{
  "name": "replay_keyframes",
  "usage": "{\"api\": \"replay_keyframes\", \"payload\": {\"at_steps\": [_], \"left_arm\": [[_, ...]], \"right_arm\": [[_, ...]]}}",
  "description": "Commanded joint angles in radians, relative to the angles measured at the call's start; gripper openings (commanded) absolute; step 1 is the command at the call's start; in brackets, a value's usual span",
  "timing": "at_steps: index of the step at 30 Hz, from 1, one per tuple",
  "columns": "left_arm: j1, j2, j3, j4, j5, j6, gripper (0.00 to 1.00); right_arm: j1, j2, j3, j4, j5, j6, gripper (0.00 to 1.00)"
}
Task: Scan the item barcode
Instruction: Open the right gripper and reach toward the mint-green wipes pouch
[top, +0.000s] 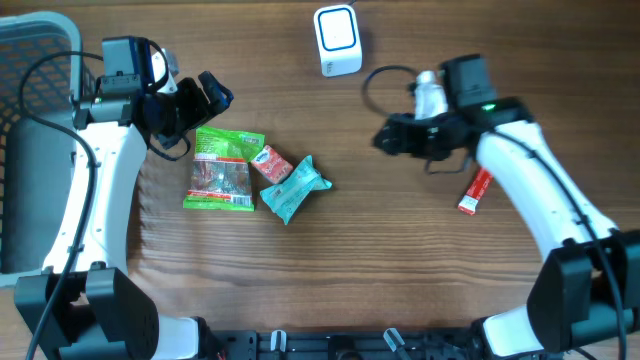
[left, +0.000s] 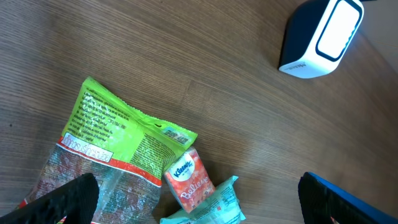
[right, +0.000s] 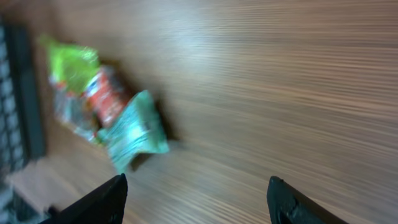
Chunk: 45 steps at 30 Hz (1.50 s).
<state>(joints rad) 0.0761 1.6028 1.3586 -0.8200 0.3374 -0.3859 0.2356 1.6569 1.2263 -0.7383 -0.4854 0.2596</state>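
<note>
Overhead: wood-grain table (top: 400, 260), white scanner (top: 337, 40) on it, basket (top: 45, 22) beside

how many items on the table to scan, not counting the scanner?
4. Green bag left of centre, red tissue pack at its right edge, teal pack just right of that, red tube far right. Others may be hidden.

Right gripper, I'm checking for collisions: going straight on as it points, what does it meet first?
Probably bare table, with the teal packet just off that line; blur leaves depth unclear.
</note>
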Motion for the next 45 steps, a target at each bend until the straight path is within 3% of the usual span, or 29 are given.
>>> {"api": "replay_keyframes", "payload": {"at_steps": [1,7,10,14,16,18,21,29,35,45], "left_arm": [[0.003,0.006,-0.001,-0.001,-0.002,0.019,1.0],[0.003,0.006,-0.001,-0.001,-0.002,0.019,1.0],[0.003,0.006,-0.001,-0.001,-0.002,0.019,1.0],[0.003,0.006,-0.001,0.0,-0.002,0.019,1.0],[0.003,0.006,-0.001,-0.001,-0.002,0.019,1.0],[0.003,0.006,-0.001,-0.001,-0.002,0.019,1.0],[0.003,0.006,-0.001,0.0,-0.002,0.019,1.0],[0.003,0.006,-0.001,0.0,-0.002,0.019,1.0],[0.003,0.006,-0.001,-0.001,-0.002,0.019,1.0],[0.003,0.006,-0.001,0.0,-0.002,0.019,1.0]], "right_arm": [[0.132,0.01,-0.057,0.116,-0.038,-0.007,0.73],[0.307,0.038,-0.093,0.242,0.209,0.066,0.73],[0.375,0.067,-0.108,0.297,0.241,0.072,0.71],[0.448,0.12,-0.119,0.386,0.242,0.161,0.47],[0.474,0.15,-0.119,0.416,0.243,0.175,0.42],[0.494,0.185,-0.119,0.439,0.258,0.182,0.44],[0.5,0.224,-0.119,0.439,0.336,0.189,0.58],[0.494,0.236,-0.12,0.396,0.352,0.208,0.57],[0.494,0.236,-0.12,0.355,0.366,0.212,0.69],[0.492,0.212,-0.117,0.367,0.365,0.227,0.7]]}}
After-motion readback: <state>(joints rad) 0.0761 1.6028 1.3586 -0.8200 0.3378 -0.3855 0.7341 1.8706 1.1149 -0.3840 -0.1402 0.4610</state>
